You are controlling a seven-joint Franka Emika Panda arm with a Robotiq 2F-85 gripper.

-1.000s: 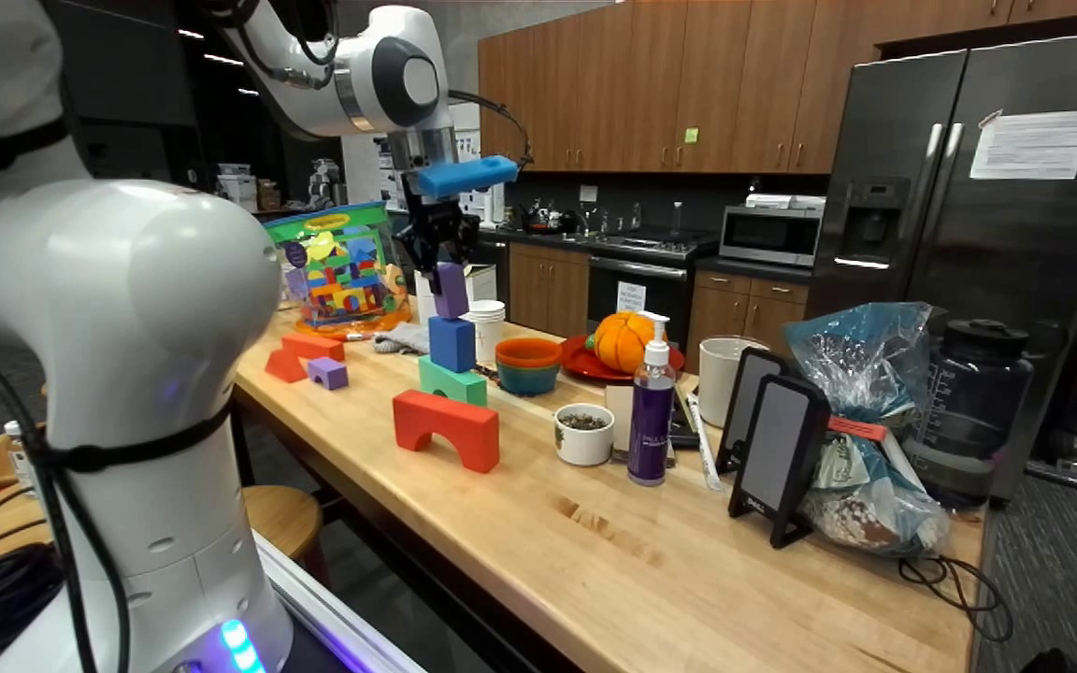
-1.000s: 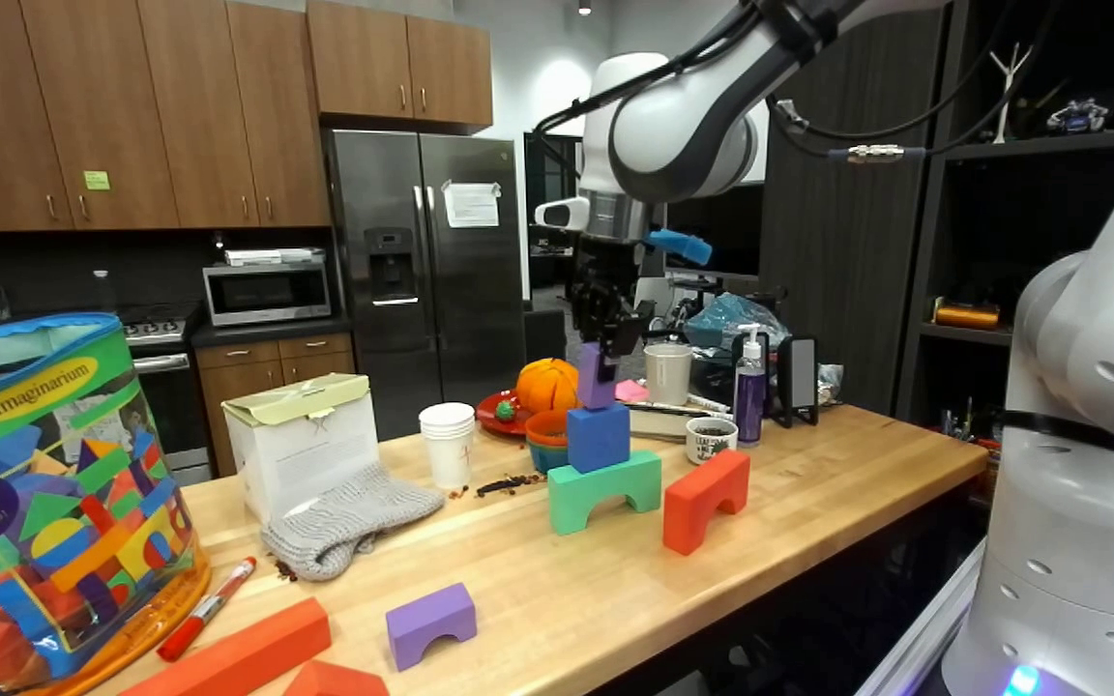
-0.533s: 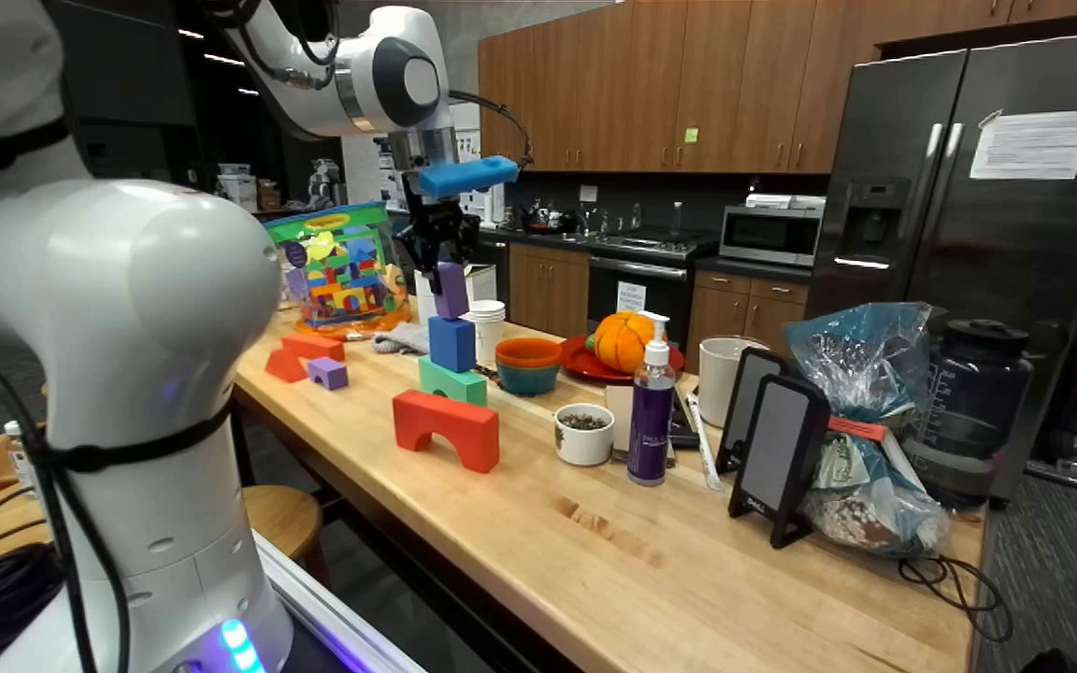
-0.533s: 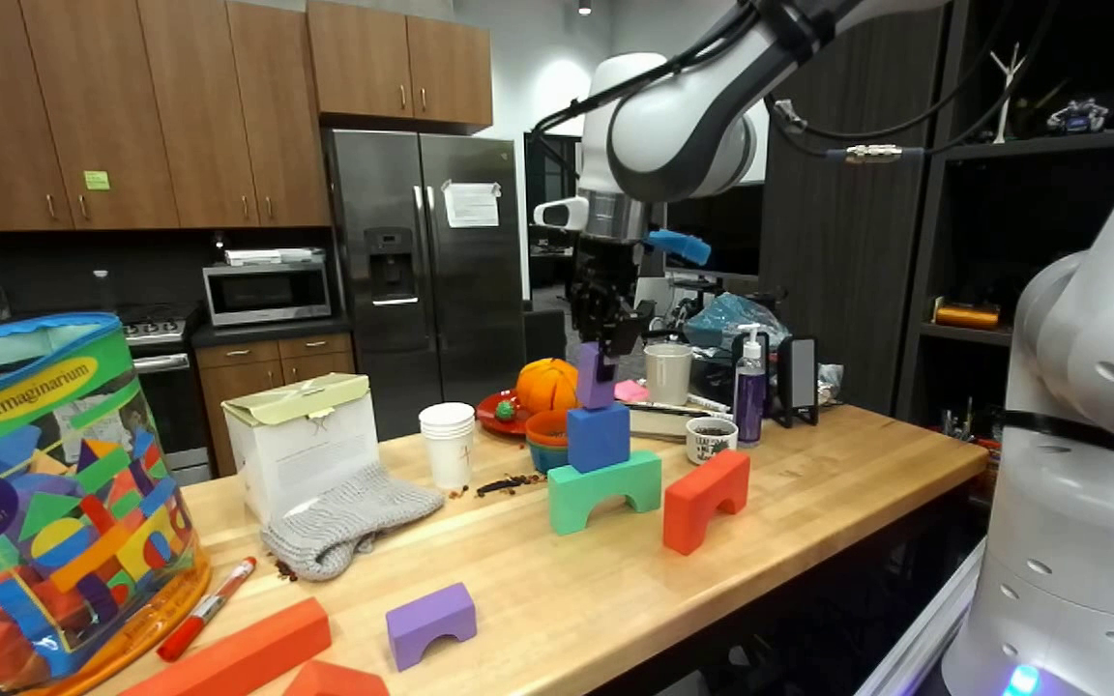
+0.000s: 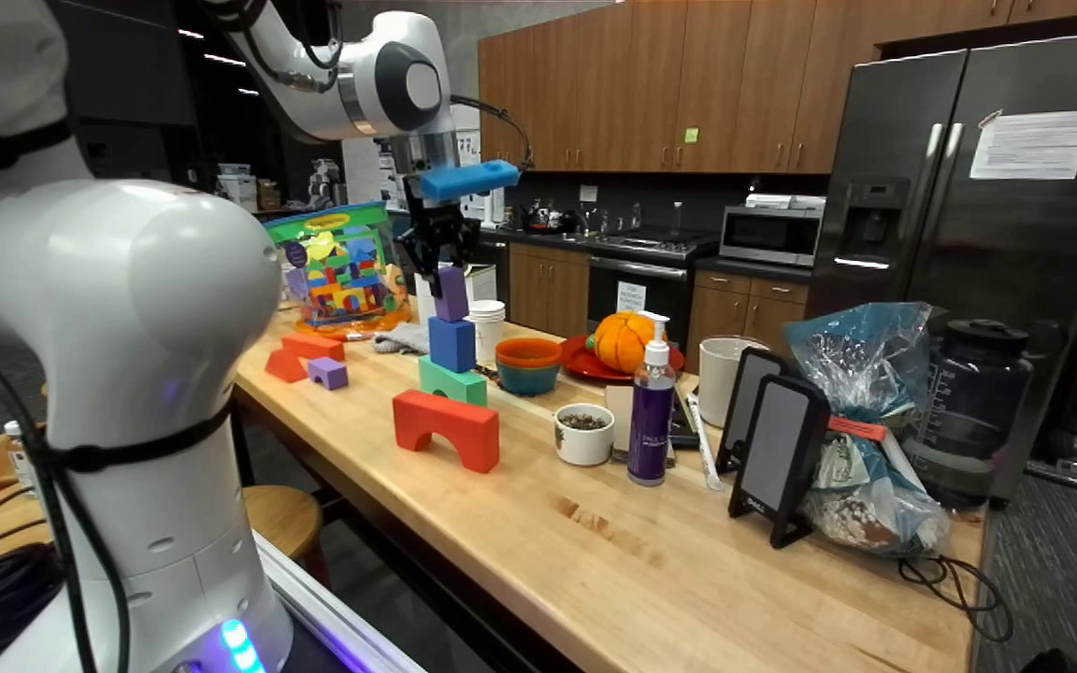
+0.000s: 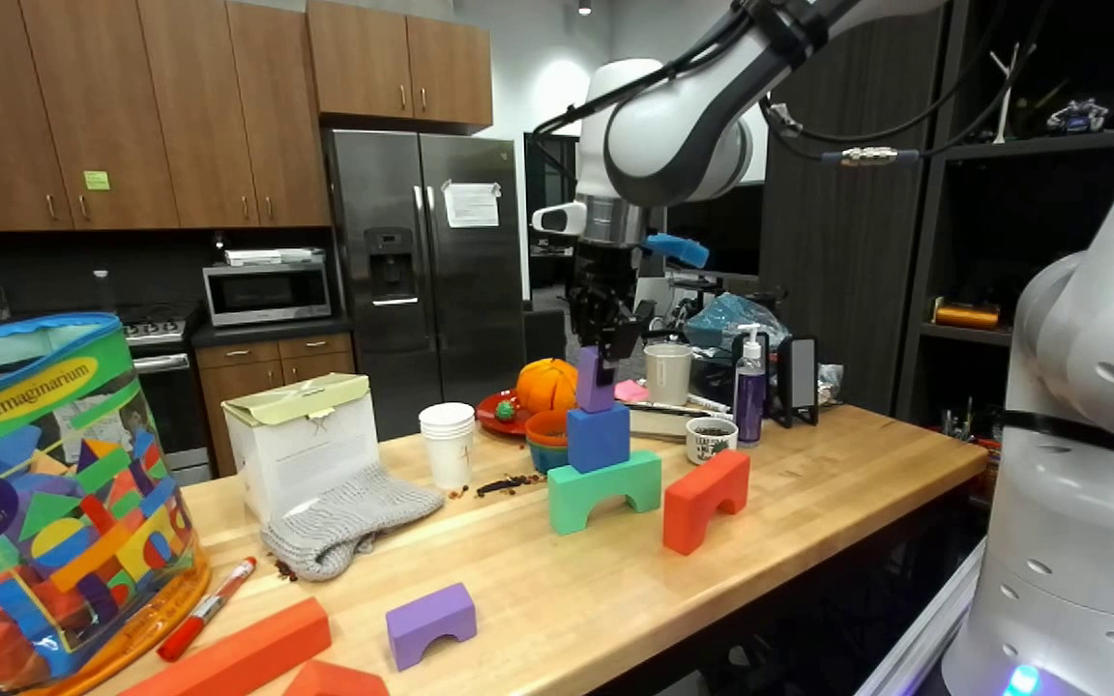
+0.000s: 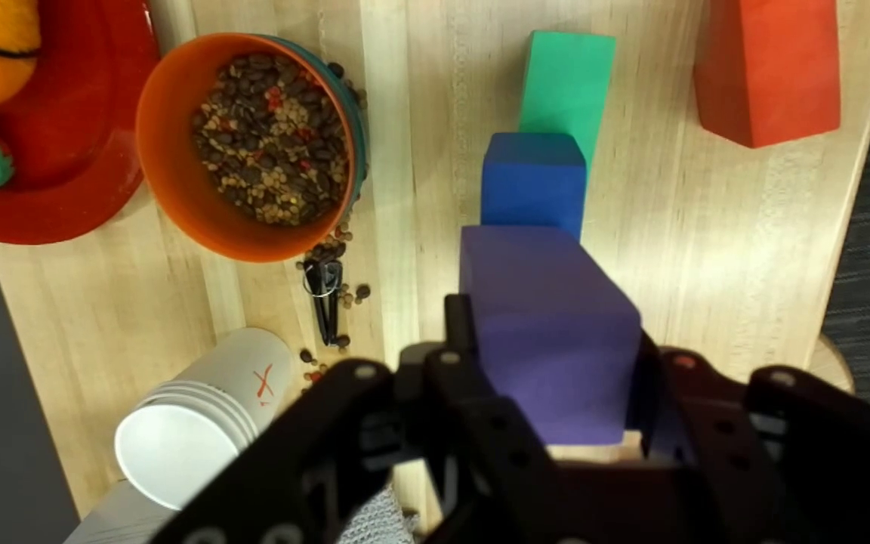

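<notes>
My gripper (image 7: 552, 344) is shut on an upright purple block (image 7: 556, 355), with a finger on each side of it. The purple block also shows in both exterior views (image 5: 452, 294) (image 6: 595, 385). Its lower end appears to touch the top of a blue block (image 6: 599, 438), though the wrist view does not show the contact. The blue block (image 7: 532, 181) rests on a green arch (image 6: 605, 488) standing on the table. A red arch (image 6: 707, 498) stands close beside the green arch. The far finger is mostly hidden in the exterior views.
Stacked bowls (image 7: 254, 151) with beans, paper cups (image 6: 448, 445) and a red plate (image 5: 585, 360) stand near the stack. A purple arch (image 6: 431, 623), red blocks (image 6: 238, 652), a grey cloth (image 6: 354, 517), a white box (image 6: 306, 445) and a bag of blocks (image 6: 64, 503) are on the table.
In the last half second my gripper and the purple block have moved down slightly, toward the blue block. The blue block, green arch and other things have not moved.
</notes>
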